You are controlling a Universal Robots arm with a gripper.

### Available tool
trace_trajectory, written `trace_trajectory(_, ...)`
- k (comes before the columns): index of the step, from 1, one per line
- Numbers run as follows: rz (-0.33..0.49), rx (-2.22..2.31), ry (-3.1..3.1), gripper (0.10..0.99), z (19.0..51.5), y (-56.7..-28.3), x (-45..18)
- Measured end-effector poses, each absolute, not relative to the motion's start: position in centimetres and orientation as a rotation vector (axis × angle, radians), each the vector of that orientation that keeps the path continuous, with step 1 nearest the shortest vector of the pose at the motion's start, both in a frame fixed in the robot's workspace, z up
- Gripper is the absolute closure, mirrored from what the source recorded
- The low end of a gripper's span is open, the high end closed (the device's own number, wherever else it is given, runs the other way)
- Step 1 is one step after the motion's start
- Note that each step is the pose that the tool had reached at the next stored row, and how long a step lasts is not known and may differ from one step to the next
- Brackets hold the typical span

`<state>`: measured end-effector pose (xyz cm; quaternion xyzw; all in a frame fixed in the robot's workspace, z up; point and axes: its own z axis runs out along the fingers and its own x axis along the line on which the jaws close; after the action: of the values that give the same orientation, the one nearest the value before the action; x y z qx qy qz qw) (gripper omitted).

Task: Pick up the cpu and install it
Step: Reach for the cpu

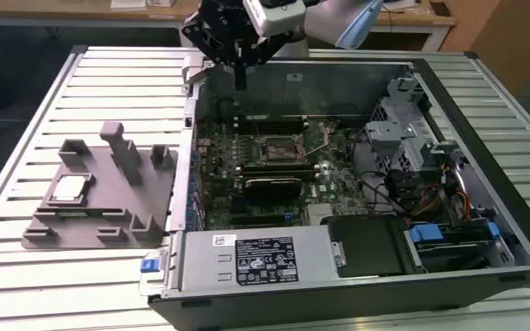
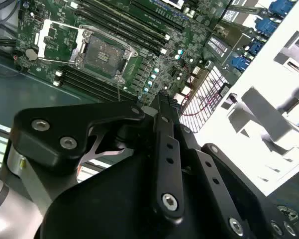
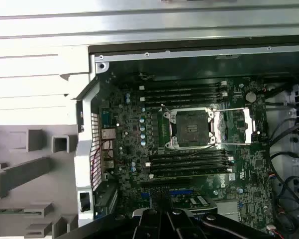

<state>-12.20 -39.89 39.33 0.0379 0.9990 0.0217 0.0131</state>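
Note:
The cpu (image 1: 70, 187), a small silver square with a pale rim, lies flat in a recess of the grey fixture block (image 1: 99, 200) on the slatted table, at the exterior view's left. My gripper (image 1: 240, 86) hangs above the back wall of the open computer case, far from the cpu. Its black fingers (image 2: 161, 107) are pressed together into one narrow bar with nothing between them. The motherboard socket (image 3: 190, 128) sits bare in the middle of the board, its metal load plate (image 3: 235, 127) swung open beside it. The socket (image 2: 102, 52) also shows beyond the gripper (image 2: 161, 95) in the second wrist view.
The open computer case (image 1: 486, 138) lies on its side on the table. It holds memory slots (image 3: 186, 92), a drive cage and cables (image 1: 413, 158) at the exterior view's right, and a power supply (image 1: 256, 258) at the front. Upright posts (image 1: 122, 148) rise from the fixture.

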Motion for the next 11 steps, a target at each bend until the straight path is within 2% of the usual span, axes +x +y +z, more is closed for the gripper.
trace_trajectory(11, 0.068, 0.118, 3.112, 0.98, 39.33, -39.89, -12.2)
